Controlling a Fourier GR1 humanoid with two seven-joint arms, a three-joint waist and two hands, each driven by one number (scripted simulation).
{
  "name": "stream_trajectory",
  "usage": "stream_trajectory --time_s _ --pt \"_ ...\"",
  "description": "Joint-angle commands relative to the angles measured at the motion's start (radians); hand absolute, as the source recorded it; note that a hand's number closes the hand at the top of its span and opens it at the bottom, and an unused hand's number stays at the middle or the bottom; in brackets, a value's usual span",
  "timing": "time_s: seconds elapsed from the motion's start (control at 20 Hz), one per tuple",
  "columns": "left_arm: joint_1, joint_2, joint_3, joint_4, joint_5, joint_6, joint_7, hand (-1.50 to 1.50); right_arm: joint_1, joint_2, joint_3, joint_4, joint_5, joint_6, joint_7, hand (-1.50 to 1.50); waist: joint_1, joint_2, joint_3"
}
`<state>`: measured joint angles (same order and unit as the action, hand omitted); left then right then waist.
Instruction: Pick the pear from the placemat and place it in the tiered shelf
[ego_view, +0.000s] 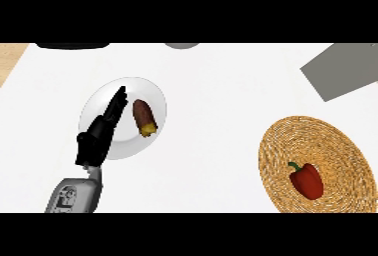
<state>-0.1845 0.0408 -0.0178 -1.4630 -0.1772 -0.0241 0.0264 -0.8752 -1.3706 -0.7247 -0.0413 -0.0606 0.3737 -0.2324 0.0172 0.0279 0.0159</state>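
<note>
Woven straw placemat (314, 145) at worktop's right edge carries only a red pepper (307, 181); your left hand (100, 135), fingers straight and pressed together, overlaps the white round plate (151, 92). No pear or shelf visible.

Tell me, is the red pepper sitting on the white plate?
No, the red pepper lies on the woven placemat at the right, while the white plate at the left holds a brown item.

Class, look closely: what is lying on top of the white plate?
A brown, yellow-tipped food item lies on the white plate. The left hand hangs above its left part, hiding that area.
</note>
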Motion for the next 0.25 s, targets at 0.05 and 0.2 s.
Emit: stream_trajectory --time_s 0.05,0.2 --pt "-0.001 -0.006 0.004 -0.006 0.009 0.002 -0.003 0.00 0.102 -0.023 0.006 -0.001 0.006 0.082 -0.039 -1.50 -0.012 0.000 0.003" --pt "0.021 -0.003 0.004 -0.006 0.012 -0.005 -0.007 0.00 0.137 -0.020 -0.010 0.005 -0.009 0.119 -0.066 -1.50 -0.013 0.000 0.006"
